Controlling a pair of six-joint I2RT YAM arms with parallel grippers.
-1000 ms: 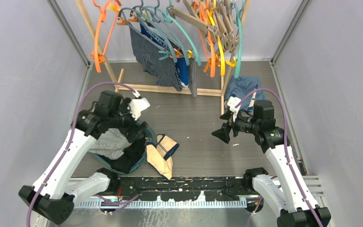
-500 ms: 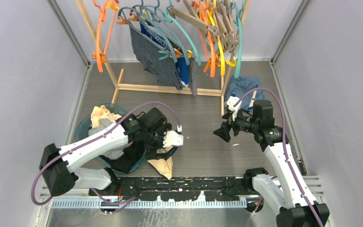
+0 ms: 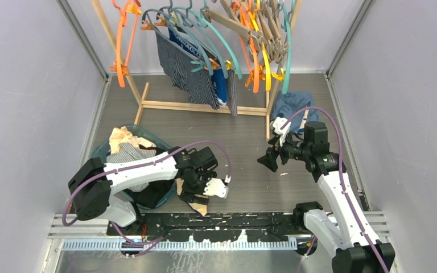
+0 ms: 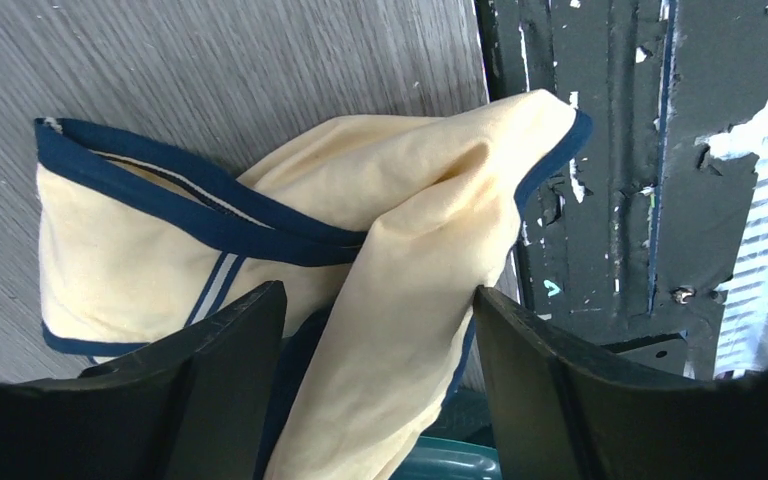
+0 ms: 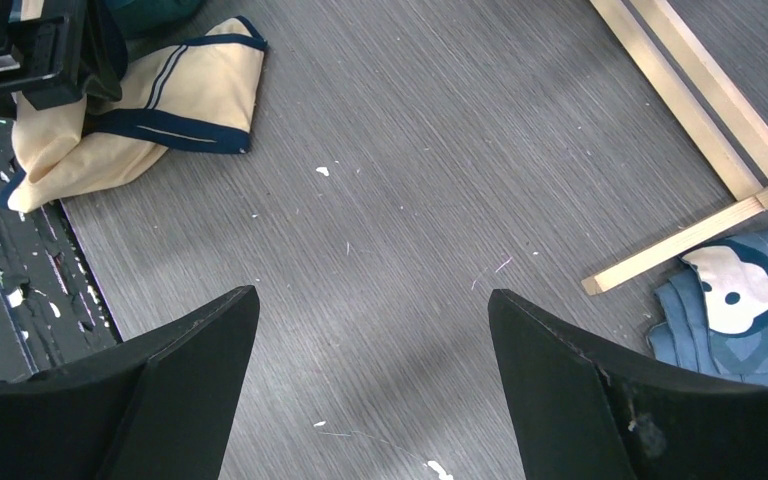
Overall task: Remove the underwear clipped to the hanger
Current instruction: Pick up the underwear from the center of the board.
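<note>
Navy pinstriped underwear (image 3: 186,68) and a bright blue pair (image 3: 221,85) hang clipped to teal hangers (image 3: 219,42) on the rack. A beige pair with navy trim (image 3: 198,200) (image 4: 290,220) (image 5: 145,105) lies crumpled on the floor by the near rail. My left gripper (image 3: 193,192) (image 4: 378,300) is down on it, jaws open and straddling a raised fold; the right-hand finger (image 4: 560,380) touches the cloth. My right gripper (image 3: 265,161) (image 5: 373,300) hovers open over bare floor, holding nothing.
A teal basket (image 3: 98,153) of striped, dark and beige garments sits left of the left gripper. The wooden rack base (image 3: 205,107) (image 5: 705,95) crosses the back. A blue cartoon-face garment (image 3: 293,105) (image 5: 735,300) lies at the rack's right foot. Grey walls close both sides.
The left arm swung from over the basket to the right and down onto the beige pair, and its jaws have narrowed around the fold. The right arm stayed still.
</note>
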